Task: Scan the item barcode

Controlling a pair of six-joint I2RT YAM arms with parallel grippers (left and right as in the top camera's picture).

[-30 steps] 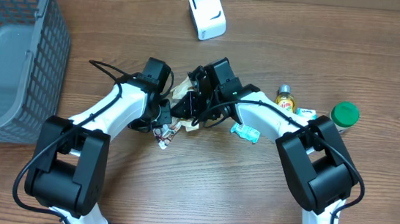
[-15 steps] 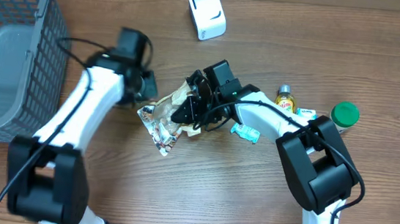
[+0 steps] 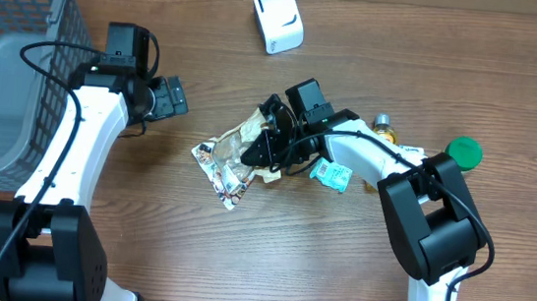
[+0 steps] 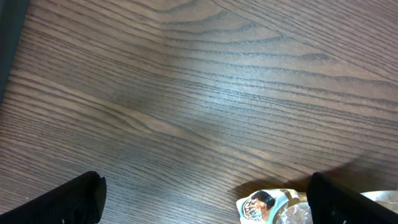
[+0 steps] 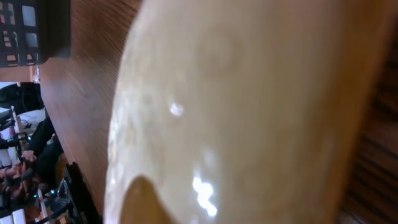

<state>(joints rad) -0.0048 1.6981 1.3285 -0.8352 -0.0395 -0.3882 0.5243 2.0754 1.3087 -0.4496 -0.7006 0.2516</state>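
The left arm (image 3: 76, 147) rises from its base at the near-left edge and bends far out to the left. Its wrist turns rightward, so the left gripper (image 3: 171, 100) points toward the middle of the table with its jaws spread wide and nothing between them; in the wrist view its two dark fingers (image 4: 65, 200) sit at opposite lower corners. The right arm (image 3: 385, 167) comes up from the near right and folds leftward, and the right gripper (image 3: 267, 143) has its jaws drawn nearly together, pinching the packet (image 3: 220, 161)
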